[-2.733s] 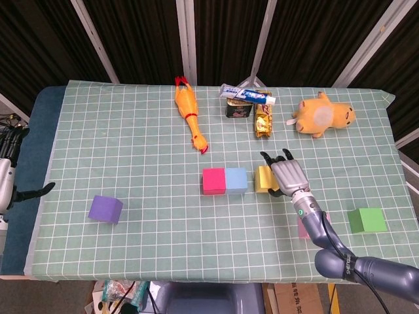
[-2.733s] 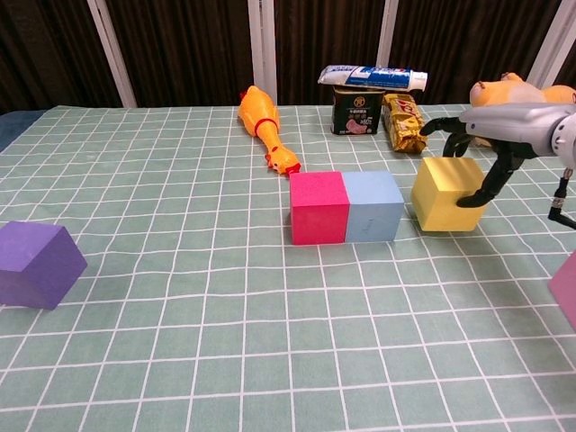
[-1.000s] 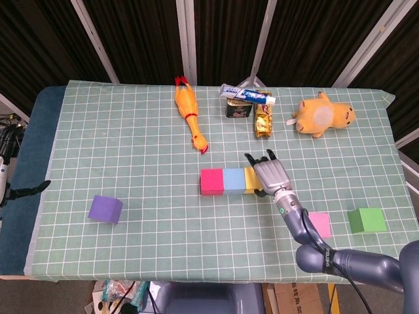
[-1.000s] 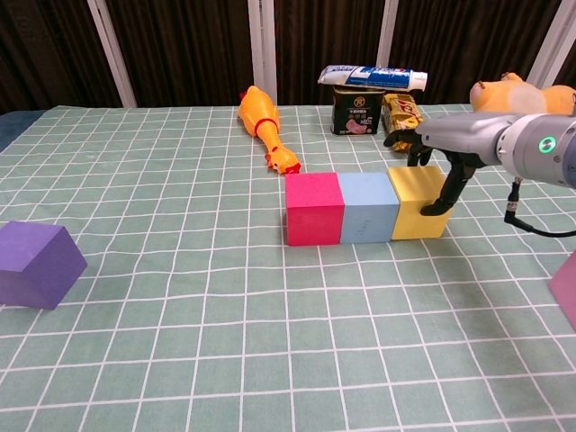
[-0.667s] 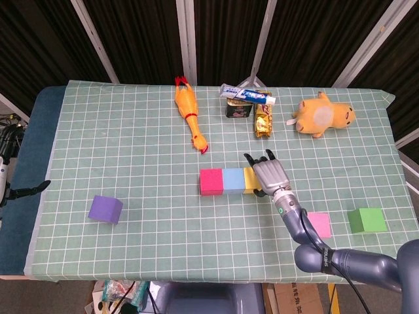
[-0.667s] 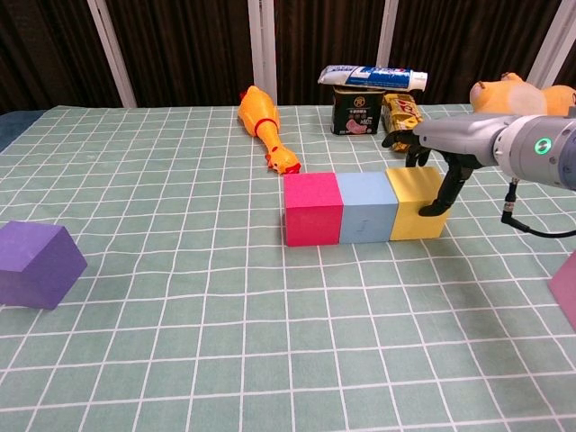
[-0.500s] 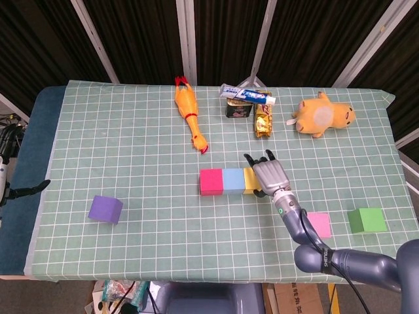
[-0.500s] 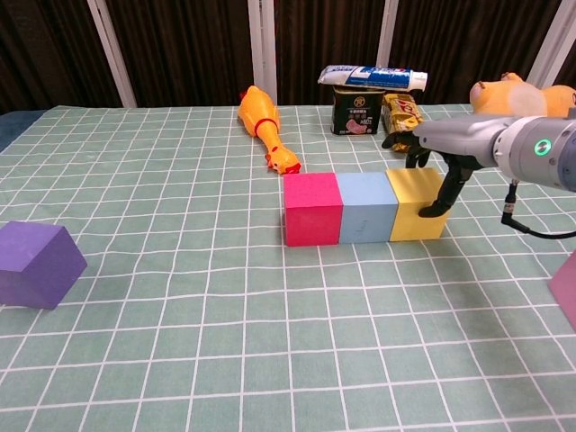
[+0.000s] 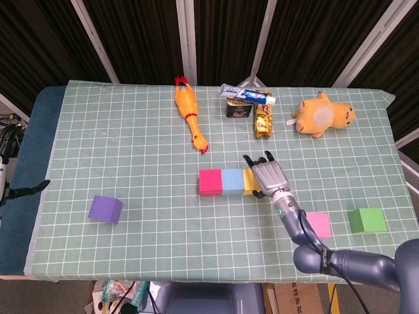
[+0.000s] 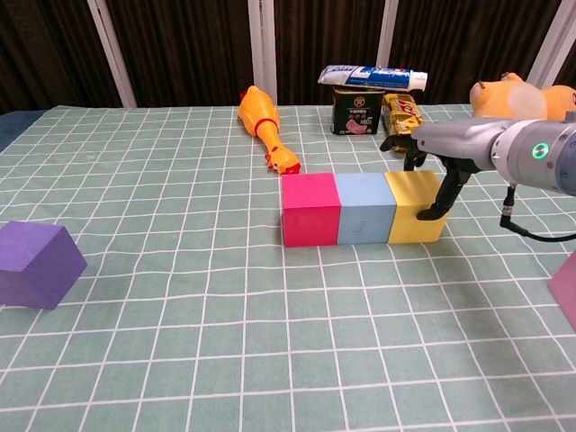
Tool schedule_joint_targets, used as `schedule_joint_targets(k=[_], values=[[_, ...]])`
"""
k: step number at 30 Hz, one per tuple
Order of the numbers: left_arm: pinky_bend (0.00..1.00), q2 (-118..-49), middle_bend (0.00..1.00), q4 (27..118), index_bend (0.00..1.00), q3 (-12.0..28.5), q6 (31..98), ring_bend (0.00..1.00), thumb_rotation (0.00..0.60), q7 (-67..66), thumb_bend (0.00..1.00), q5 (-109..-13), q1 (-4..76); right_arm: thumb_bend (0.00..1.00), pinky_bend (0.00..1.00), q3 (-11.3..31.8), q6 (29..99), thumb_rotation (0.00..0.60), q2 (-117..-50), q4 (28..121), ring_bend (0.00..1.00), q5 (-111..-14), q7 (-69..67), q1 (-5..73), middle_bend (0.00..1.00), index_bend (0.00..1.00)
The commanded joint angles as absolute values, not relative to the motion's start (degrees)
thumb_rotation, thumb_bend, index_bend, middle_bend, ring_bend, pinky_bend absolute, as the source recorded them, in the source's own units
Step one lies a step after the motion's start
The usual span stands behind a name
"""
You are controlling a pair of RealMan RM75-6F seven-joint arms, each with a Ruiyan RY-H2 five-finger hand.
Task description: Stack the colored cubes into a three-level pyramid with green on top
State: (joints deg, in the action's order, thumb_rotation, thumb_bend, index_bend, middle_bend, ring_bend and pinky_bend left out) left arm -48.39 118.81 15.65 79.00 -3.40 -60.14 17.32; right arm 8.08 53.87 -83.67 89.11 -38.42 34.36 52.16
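A red cube [image 9: 211, 182] [image 10: 309, 209], a light blue cube [image 9: 232, 181] [image 10: 364, 208] and a yellow cube [image 9: 248, 180] [image 10: 411, 207] sit touching in a row at mid-table. My right hand [image 9: 267, 176] [image 10: 441, 148] grips the yellow cube, fingers over its far side and thumb on its near face. A pink cube [image 9: 319, 224] [image 10: 567, 288] and a green cube [image 9: 366, 220] lie near the front right. A purple cube [image 9: 105, 209] [image 10: 36, 263] rests at the front left. My left hand [image 9: 26, 190] hangs off the table's left edge, holding nothing.
Along the back stand a rubber chicken [image 9: 190, 121] [image 10: 265, 126], a can [image 9: 239, 108] [image 10: 355, 110] with a toothpaste tube [image 9: 247, 95] on top, a snack bar [image 9: 262, 121] and an orange plush [image 9: 322, 114]. The checked cloth [image 9: 131, 150] covers the table.
The right hand carried the yellow cube left against the blue one. Over the last second the whole row slid slightly further left. The left hand stayed put.
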Motion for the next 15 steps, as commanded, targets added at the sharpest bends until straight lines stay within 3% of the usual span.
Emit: schedule_joint_targets(k=[1,15], values=[[0.07,-48.39,0.01,118.76,0.0,15.68,78.95,0.0,0.6,-3.37,0.1,-60.09,17.32,0.26,0.0,7.98,53.76,0.6,-83.72,89.16,0.19,-38.15,34.45,52.21,0.32,0.0],[0.07,-48.38,0.01,118.6,0.0,15.84,78.86,0.0,0.6,-3.41,0.1,-59.92,17.31,0.26,0.0,7.9,54.18,0.6,-83.81,89.84,0.09,-37.85,34.19,52.13,0.08,0.0]])
